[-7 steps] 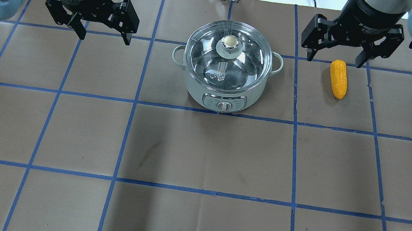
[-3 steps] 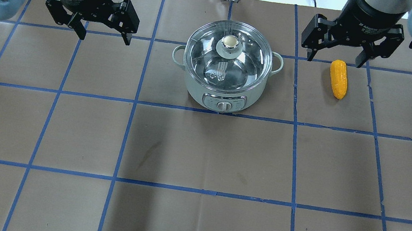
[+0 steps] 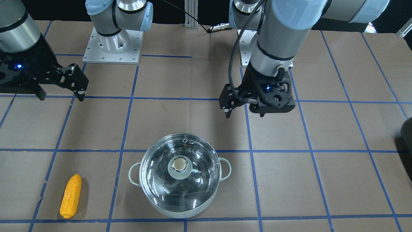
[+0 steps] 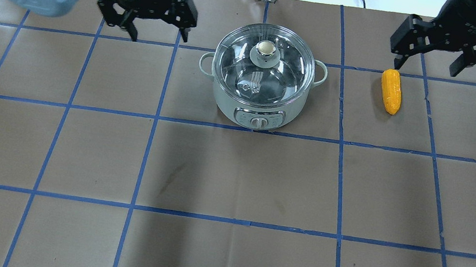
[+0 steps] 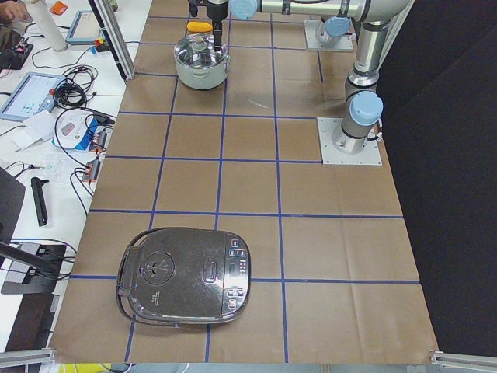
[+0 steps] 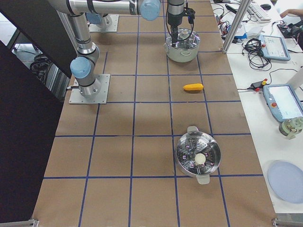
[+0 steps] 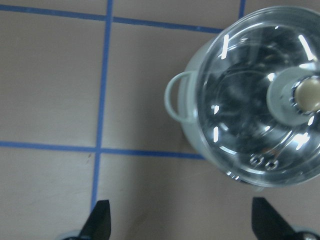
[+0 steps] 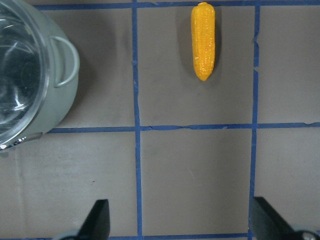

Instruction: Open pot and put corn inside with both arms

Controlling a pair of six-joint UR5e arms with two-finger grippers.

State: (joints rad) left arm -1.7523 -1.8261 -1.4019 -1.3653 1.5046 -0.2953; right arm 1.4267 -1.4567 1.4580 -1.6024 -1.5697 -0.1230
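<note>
- Now, fingers (image 7: 100,224) of the left gripper (image 4: 158,39) stand wide apart and hold nothing. This gripper has slid toward the pot (image 4: 256,107) over the last second. In the overhead view it hangs at the pot's 10 o'clock, near but not touching.
- Fingers (image 8: 99,222) of the right gripper (image 4: 425,69) are likewise spread and empty. In the overhead view it has drifted from over the far tip of the corn (image 4: 391,91) out to the cob's 1 o'clock.
- Lid (image 4: 262,74) sits closed on the pot, its knob (image 4: 265,49) untouched. In the left wrist view the knob shows at 2 o'clock, off the line between the fingertips.
- Corn lies flat on the table (image 4: 240,178) at the pot's 3 o'clock, apart from it and unmoved.
- Judgement: the left side is lining up on the knob, so lifting the lid is the step in hand. Nothing of the task is done yet. The right side's shift reads as repositioning, and the corn grasp likely doesn't wait on an open pot.
</note>
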